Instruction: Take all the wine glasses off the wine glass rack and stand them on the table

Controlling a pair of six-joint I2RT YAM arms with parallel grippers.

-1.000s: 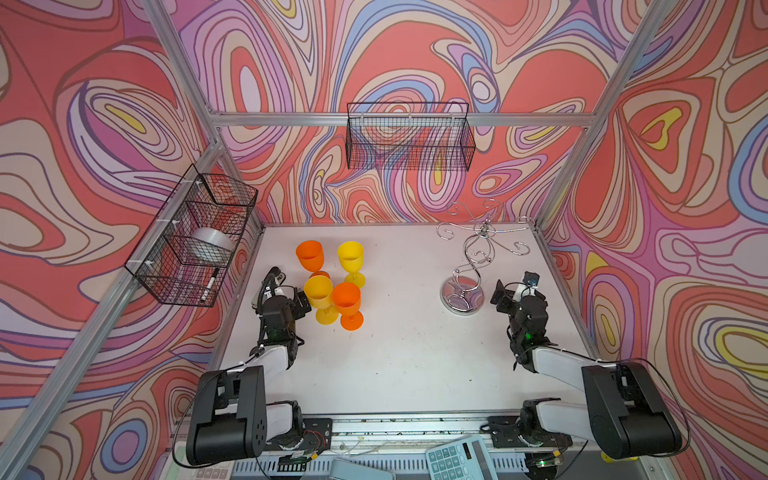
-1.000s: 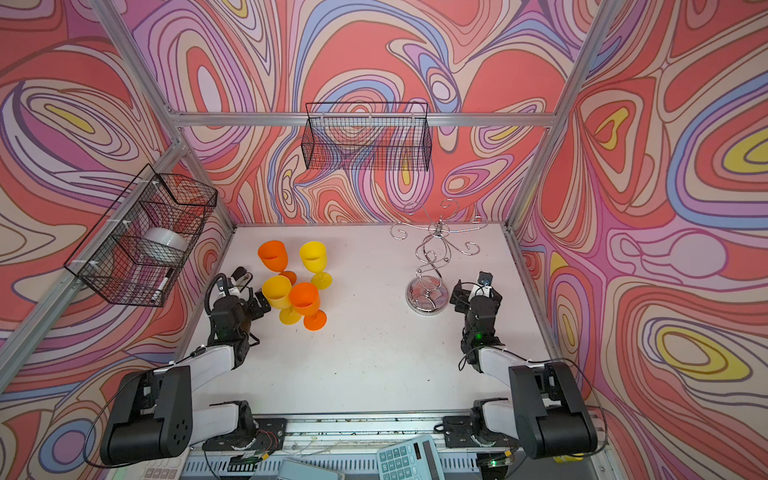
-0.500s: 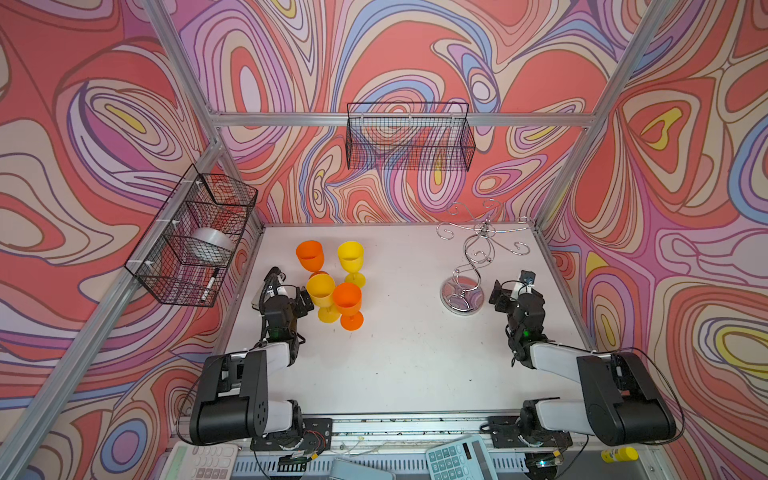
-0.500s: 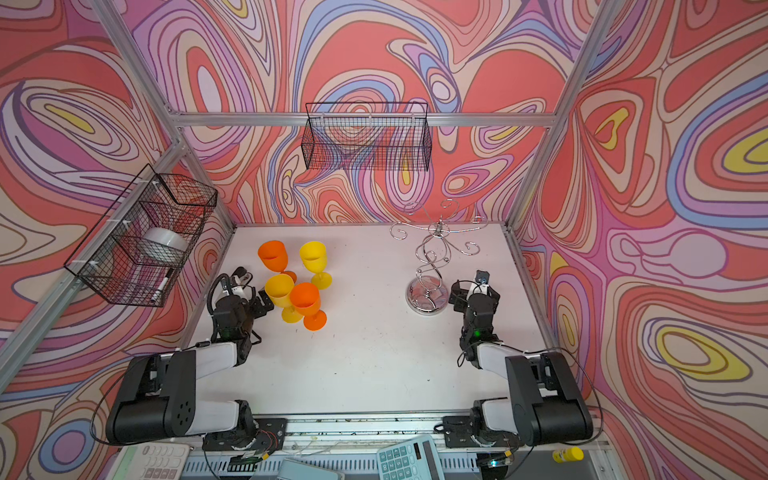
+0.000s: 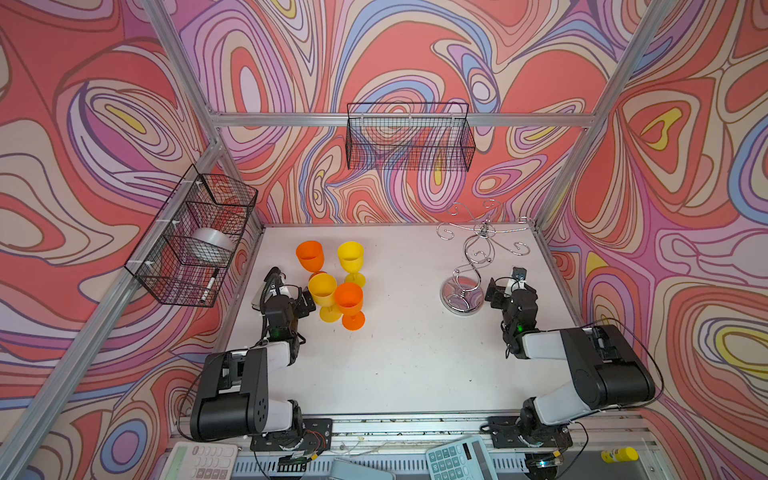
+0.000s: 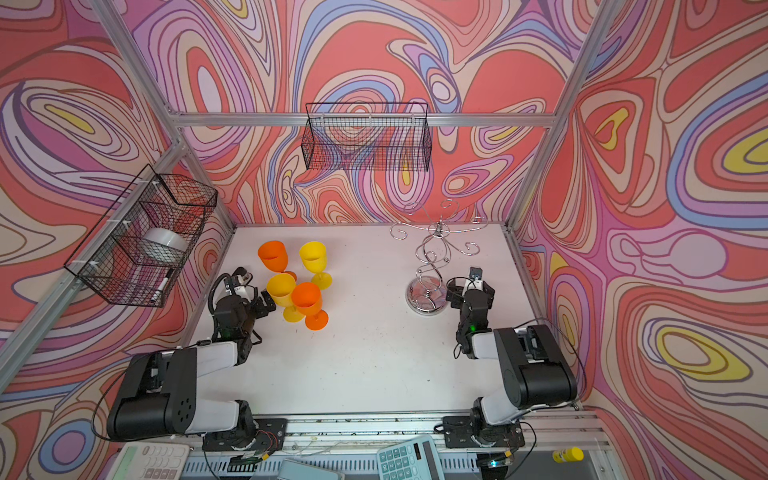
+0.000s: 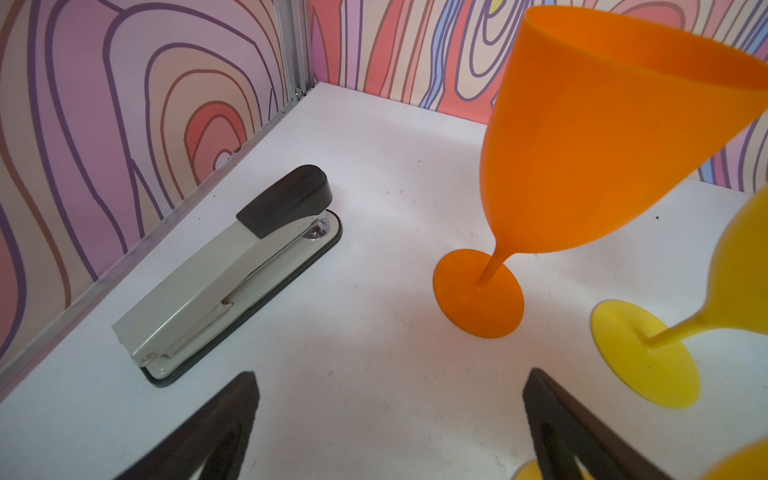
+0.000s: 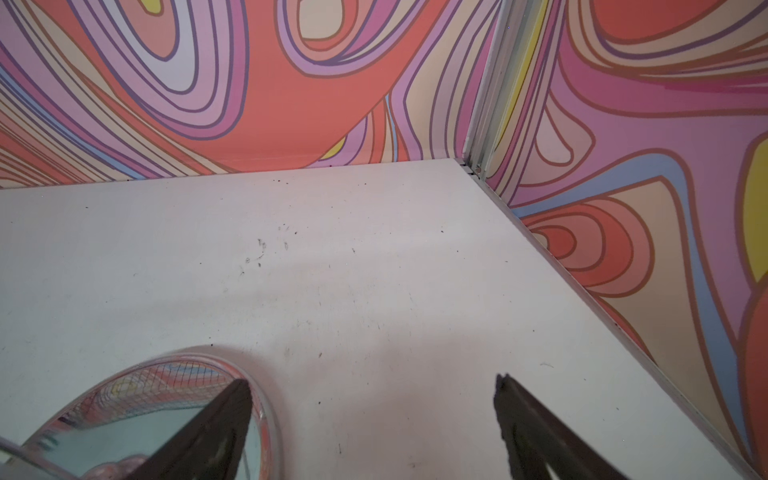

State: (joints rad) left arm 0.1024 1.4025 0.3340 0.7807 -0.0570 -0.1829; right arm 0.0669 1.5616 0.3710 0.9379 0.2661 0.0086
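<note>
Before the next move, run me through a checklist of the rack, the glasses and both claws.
1. Wine glass rack upright on its base: ok.
2. Rack hooks free of glasses: ok.
3. Four wine glasses standing on the table: ok.
4. Left claw open and empty: ok.
5. Right claw open and empty: ok.
6. Right claw clear of the rack's base: ok; one finger overlaps it only in the wrist view.

Wine glasses stand left on the table, wine glass rack right.
</note>
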